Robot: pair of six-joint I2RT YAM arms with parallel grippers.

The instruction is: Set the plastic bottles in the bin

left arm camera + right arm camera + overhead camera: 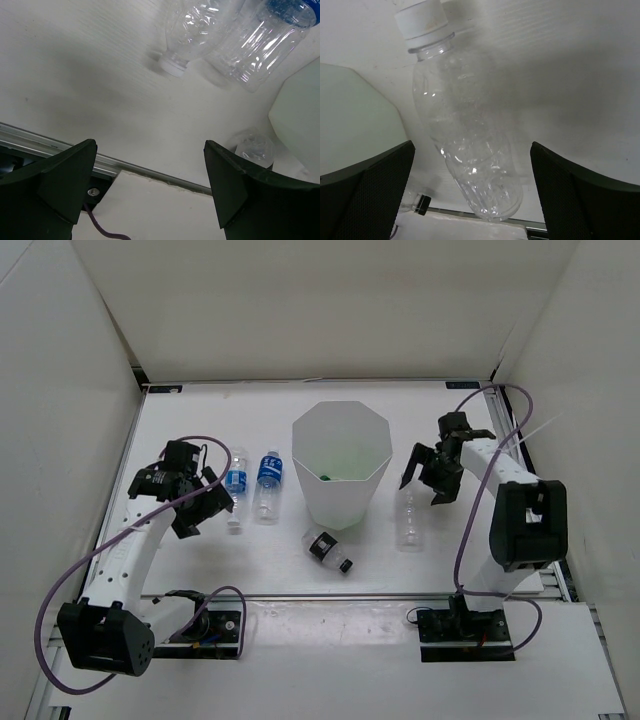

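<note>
Top view: right hand (425,483), fingers spread wide and holding nothing, hangs over the cap end of the plain clear plastic bottle (408,525), which lies on the white desk (200,420) just right of the large white many-sided bin (340,495). Right wrist view: bottle directly below, long axis running square across the line between the fingers. Left wrist view: left hand (150,170) equally wide and empty, two clear bottles with blue labels (250,45) lying ahead of it.
</note>
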